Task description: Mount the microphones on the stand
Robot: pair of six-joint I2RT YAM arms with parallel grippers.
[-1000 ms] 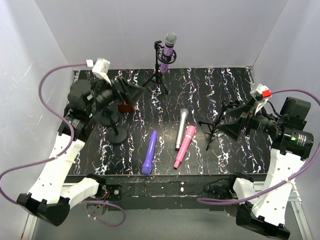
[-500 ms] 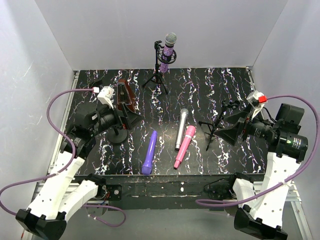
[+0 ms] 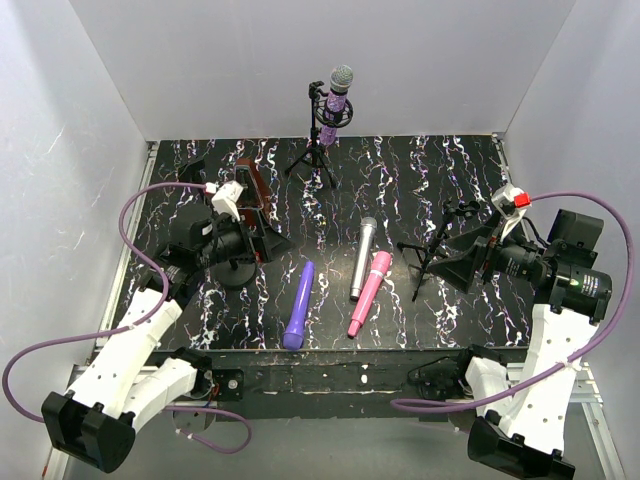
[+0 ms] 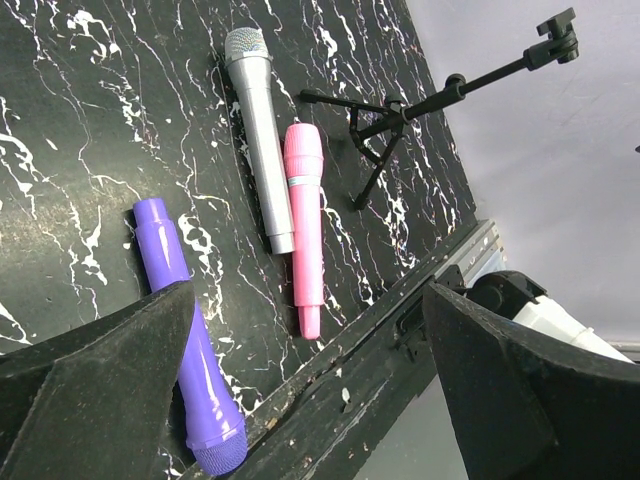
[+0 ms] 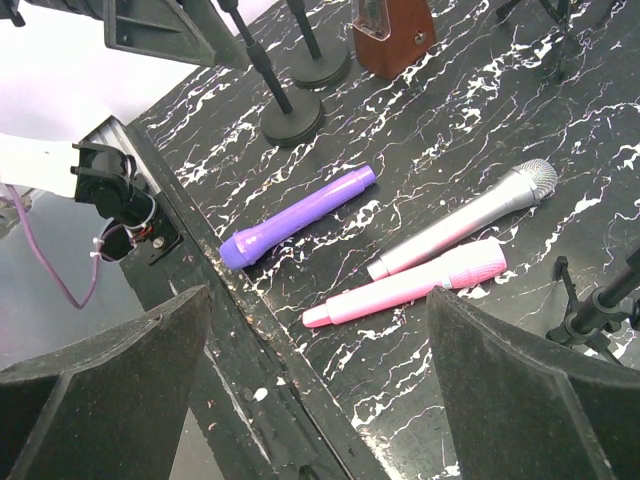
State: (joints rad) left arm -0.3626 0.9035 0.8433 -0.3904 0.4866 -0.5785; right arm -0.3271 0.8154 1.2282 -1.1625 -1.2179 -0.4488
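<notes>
Top external: four microphones (image 3: 361, 260), three lying flat.

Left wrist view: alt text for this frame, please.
Three microphones lie on a black marbled table: a violet microphone, then a silver-grey microphone and a pink microphone side by side. An empty black tripod stand stands beyond them; the left gripper, open, frames the bottom corners.

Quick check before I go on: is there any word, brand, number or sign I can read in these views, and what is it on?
No text can be read in any view.
violet microphone: plain body, no print shows.
silver microphone: plain body, no print shows.
pink microphone: plain body, no print shows.
glittery purple microphone: too small to tell.
dark red box: nothing legible on the face that shows.
</notes>
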